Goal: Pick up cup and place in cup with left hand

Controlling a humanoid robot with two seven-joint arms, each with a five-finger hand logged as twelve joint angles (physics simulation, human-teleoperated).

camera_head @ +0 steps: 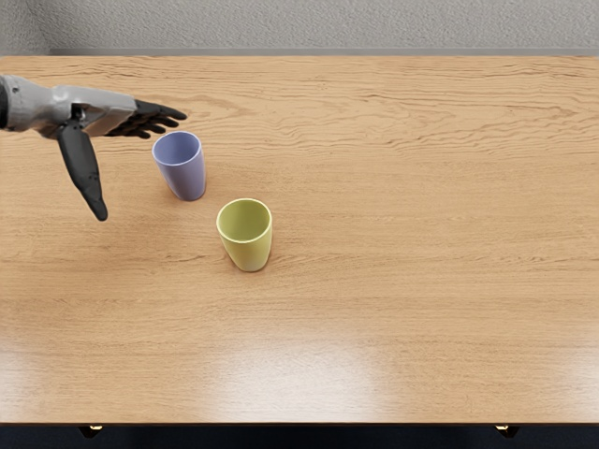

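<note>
Your left hand [105, 114] comes in at the upper left of the frame, its four fingers spread and reaching right, its thumb standing wide of them and slanting down the frame. It holds nothing. The fingertips sit just beside the blue cup's rim, above it in the frame, with a narrow gap showing between. The thumb tip is to the left of that cup, with a strip of wood in between.

The blue cup [188, 178] stands upright in the upper left part of the frame. The yellow-green cup [251, 254] stands upright below and to the right of it, left of the frame's middle; the two are near each other but apart, so neither is inside the other. You look down into both open mouths and see their smooth inner walls.

For edges, you have the table's [421, 309] far edge running straight across the top of the frame, against a grey wall [328, 26], and its near edge running across the bottom. The wood carries on out of the frame at left and right. From the yellow-green cup, a broad stretch of tabletop runs to the right side of the frame, and another down to the near edge, with pale glare at lower centre.
</note>
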